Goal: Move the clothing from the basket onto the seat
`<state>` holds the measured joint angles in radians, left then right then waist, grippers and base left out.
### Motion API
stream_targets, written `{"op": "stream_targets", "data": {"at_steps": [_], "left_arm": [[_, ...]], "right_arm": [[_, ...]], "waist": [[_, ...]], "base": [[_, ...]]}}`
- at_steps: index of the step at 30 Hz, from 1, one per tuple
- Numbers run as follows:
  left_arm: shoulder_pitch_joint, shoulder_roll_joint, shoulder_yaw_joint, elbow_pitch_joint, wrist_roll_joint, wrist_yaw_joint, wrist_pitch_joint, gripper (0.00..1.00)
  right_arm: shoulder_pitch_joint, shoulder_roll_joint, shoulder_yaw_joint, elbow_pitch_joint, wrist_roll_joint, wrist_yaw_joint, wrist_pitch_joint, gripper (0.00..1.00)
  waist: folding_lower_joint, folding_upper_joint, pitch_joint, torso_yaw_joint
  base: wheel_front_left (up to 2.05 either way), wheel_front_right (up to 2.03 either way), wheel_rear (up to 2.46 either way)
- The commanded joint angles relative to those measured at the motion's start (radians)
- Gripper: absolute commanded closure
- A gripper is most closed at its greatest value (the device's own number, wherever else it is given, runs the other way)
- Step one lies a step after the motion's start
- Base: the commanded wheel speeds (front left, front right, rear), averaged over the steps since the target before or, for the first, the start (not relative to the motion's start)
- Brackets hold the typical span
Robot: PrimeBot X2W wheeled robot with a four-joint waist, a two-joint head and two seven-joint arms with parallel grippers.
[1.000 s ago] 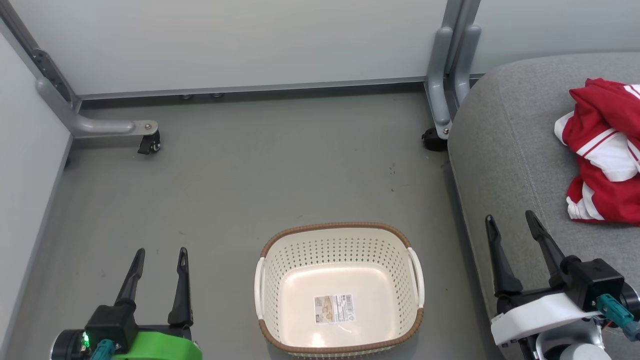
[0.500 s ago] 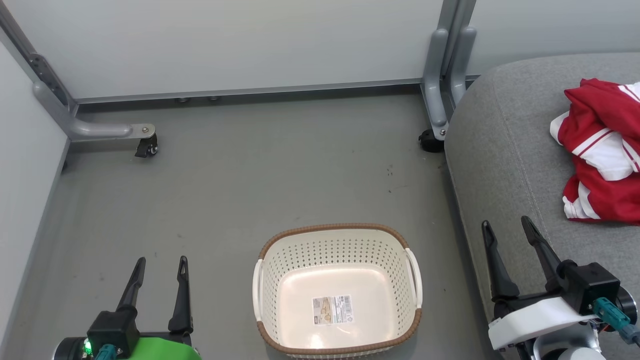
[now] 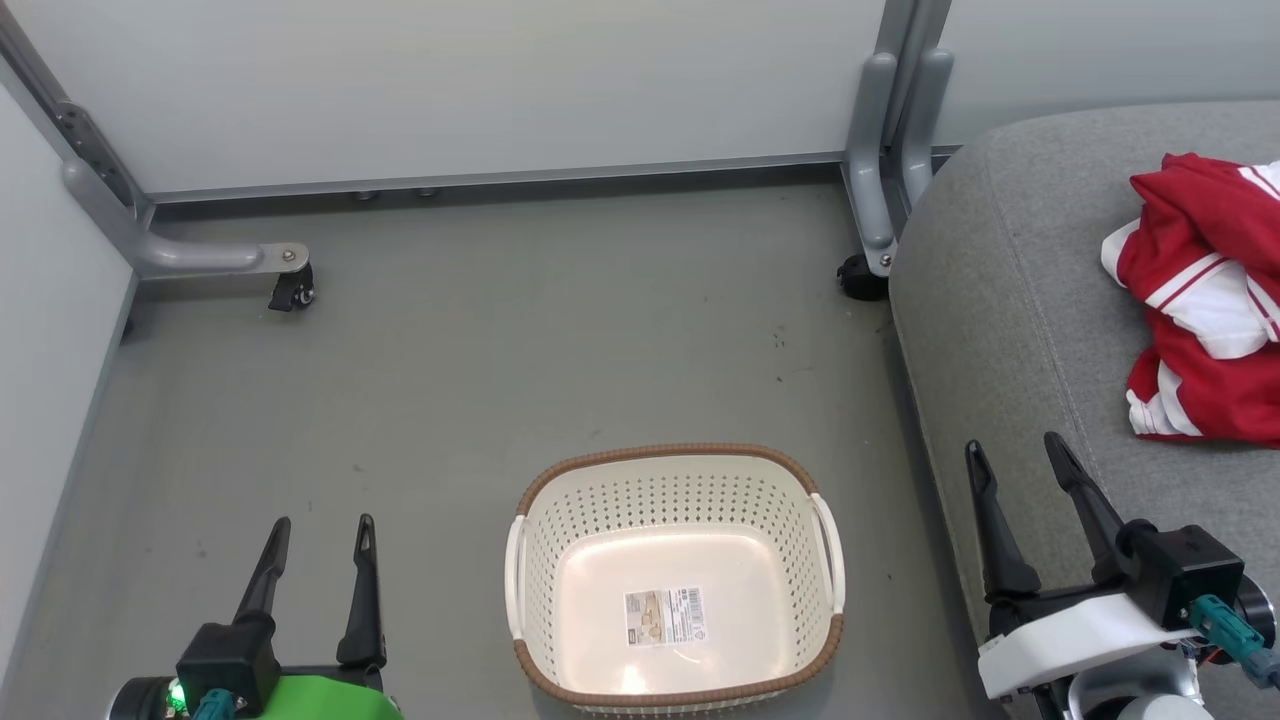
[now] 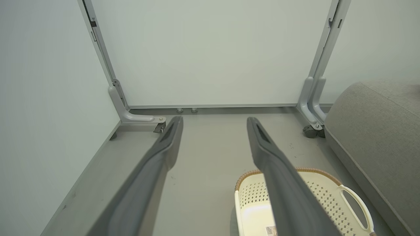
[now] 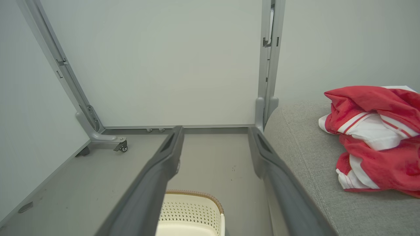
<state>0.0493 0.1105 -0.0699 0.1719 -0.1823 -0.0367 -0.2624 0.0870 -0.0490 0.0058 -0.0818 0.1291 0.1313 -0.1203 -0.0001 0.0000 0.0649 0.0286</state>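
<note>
Both open, left gripper point(image 3: 324, 522) and right gripper point(image 3: 1012, 443) flank basket point(image 3: 660, 455); clothing point(image 3: 1205, 395) on seat point(image 3: 1010, 250) beside partition leg point(image 3: 872, 190).

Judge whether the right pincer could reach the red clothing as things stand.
Probably yes: the open right pincer hovers by the seat, and only bare cushion lies between it and the clothing.

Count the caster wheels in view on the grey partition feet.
2. The left caster sits at the end of the left partition foot; the right caster sits beside the seat's far left corner. Others may be hidden behind the seat.
</note>
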Motion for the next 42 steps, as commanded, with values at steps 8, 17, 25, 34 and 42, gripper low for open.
{"op": "stream_targets", "data": {"at_steps": [8,17,25,34,42], "left_arm": [[-0.001,-0.006,0.004,0.031,-0.007,-0.007,0.009,1.0],[-0.023,-0.013,0.028,0.037,-0.183,-0.018,0.056,1.0],[-0.039,-0.018,0.045,0.04,-0.322,-0.027,0.091,1.0],[-0.055,-0.023,0.063,0.043,-0.466,-0.036,0.128,1.0],[-0.068,-0.027,0.078,0.046,-0.581,-0.043,0.157,1.0]], "right_arm": [[0.003,0.004,0.006,0.025,0.014,0.0,-0.001,1.0],[-0.021,-0.01,0.006,0.059,0.212,0.0,0.015,1.0],[-0.044,-0.02,0.005,0.09,0.365,0.0,0.029,1.0],[-0.065,-0.027,0.002,0.12,0.521,0.0,0.046,1.0],[-0.08,-0.031,-0.003,0.144,0.645,0.0,0.06,1.0]], "waist": [[0.0001,0.0,0.001,0.001],[0.0001,0.0,-0.004,-0.001],[0.0001,0.0,-0.008,-0.003],[0.0001,0.0,-0.012,-0.005],[0.0001,0.0,-0.016,-0.007]], "base": [[0.0,0.0,0.0],[0.0,0.0,0.0],[0.0,0.0,0.0],[0.0,0.0,0.0],[0.0,0.0,0.0]]}}
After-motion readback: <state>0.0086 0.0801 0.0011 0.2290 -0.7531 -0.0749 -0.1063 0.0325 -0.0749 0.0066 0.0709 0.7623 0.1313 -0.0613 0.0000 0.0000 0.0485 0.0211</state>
